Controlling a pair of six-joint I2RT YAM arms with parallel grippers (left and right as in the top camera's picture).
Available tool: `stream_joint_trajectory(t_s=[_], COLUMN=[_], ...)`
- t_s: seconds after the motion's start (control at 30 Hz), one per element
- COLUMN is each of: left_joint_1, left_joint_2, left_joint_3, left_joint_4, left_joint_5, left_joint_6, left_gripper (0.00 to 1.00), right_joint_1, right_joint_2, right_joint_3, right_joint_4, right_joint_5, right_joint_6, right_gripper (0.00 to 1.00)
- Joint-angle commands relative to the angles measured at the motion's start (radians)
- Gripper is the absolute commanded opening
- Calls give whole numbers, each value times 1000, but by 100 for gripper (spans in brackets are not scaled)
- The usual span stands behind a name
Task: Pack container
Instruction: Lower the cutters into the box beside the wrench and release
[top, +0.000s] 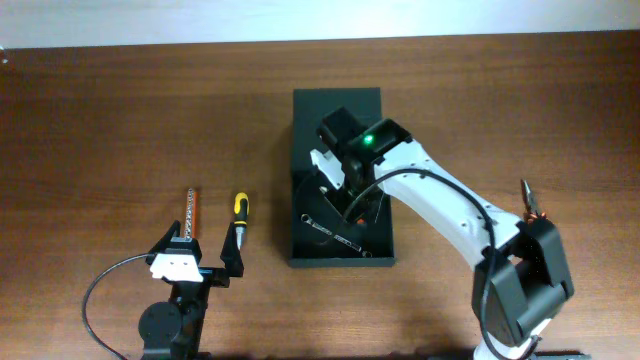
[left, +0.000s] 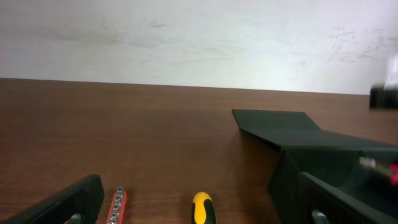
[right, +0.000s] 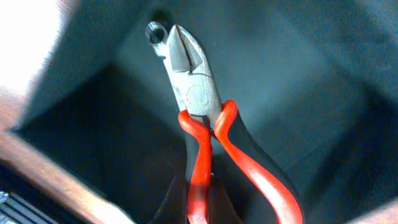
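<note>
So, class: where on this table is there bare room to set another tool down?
Bare table: everything left of the bit holder, and the strip between screwdriver and box. Crowded: inside the box, where the pliers hang over a wrench.

1 container (top: 335, 105), 2 pliers (right: 193, 93), 1 screwdriver (top: 239, 215), 1 bit holder (top: 190, 212), perhaps 1 wrench (top: 340, 238) inside.
</note>
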Motion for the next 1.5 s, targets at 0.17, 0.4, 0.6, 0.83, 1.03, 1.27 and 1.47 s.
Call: stream_joint_trajectory(t_s=[0.17,0.4,0.6,0.83,1.03,1.27,1.47], left_joint_1=[6,6,6,6,6,6,6], left_joint_2=[-6,-6,-6,-6,-6,-6,-6], left_joint_3=[-5,-5,-5,-5,-5,-5,-5], left_joint_4=[1,1,1,1,1,1,1], left_joint_5=[15,15,15,15,15,15,15], left_joint_6=[16,16,16,16,16,16,16], left_gripper=[99,99,99,99,99,99,99], right_joint_1=[0,0,0,0,0,-1,-2], right_joint_2=[116,166,170,170,170,168,167], right_joint_3=[-36,-38,-38,-38,-38,58,362], right_joint_4=[23,66,74,74,73,-23,-221], right_joint_5=[-22,-37,-36,-36,-36,-36,-16], right_joint_6=[20,19,19,19,19,20,20], right_gripper=[4,4,5,14,42,72,100])
